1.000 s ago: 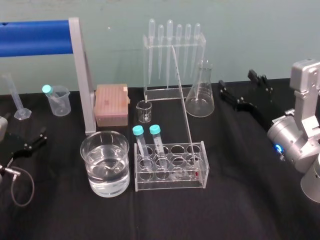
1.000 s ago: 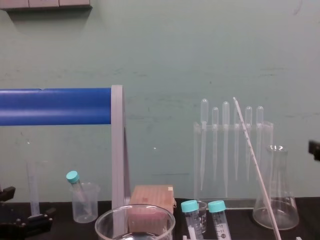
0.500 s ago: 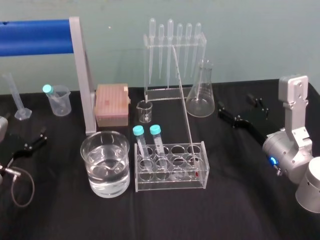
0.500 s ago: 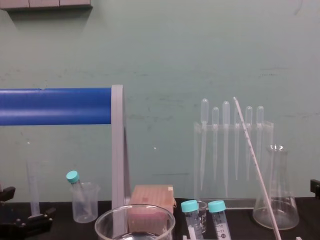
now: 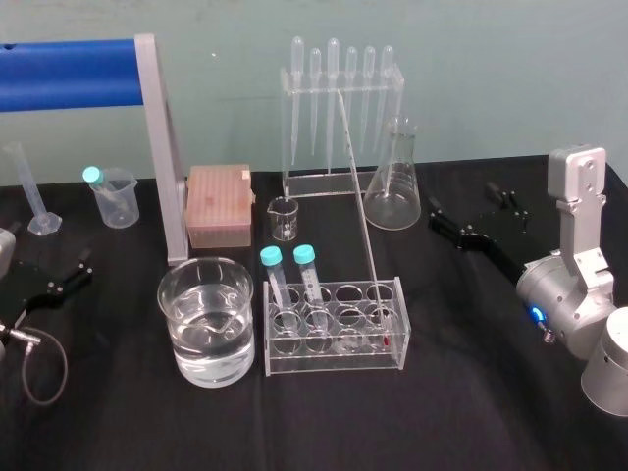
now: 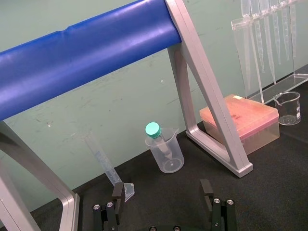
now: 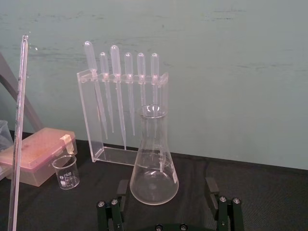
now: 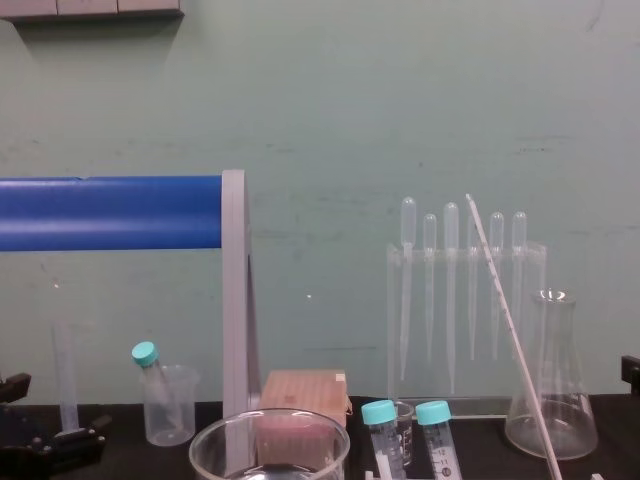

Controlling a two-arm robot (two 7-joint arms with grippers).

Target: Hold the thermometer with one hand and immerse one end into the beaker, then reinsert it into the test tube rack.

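The thermometer (image 5: pixel 359 206) leans in the clear test tube rack (image 5: pixel 334 361), its red tip low at the rack's right end and its top tilted back to the left. It also shows in the chest view (image 8: pixel 505 320) and the right wrist view (image 7: pixel 18 134). The wide beaker (image 5: pixel 206 268), part full of water, stands just left of the rack. My right gripper (image 5: pixel 463 201) rests open to the right of the rack, near the flask, holding nothing (image 7: pixel 166 192). My left gripper (image 5: pixel 67 277) rests open at the table's left (image 6: pixel 162 192).
Two teal-capped tubes (image 5: pixel 304 255) stand in the rack's left holes. Behind are a pipette stand (image 5: pixel 339 118), conical flask (image 5: pixel 394 182), small glass beaker (image 5: pixel 284 218) and pink tip box (image 5: pixel 218 204). A blue-barred frame (image 5: pixel 162 147), plastic cup (image 5: pixel 116 196) and measuring cylinder (image 5: pixel 31 191) occupy the left.
The right arm has come down and its gripper has dropped lower beside the flask, then almost stopped. The thermometer, the beaker and the left arm have not moved.
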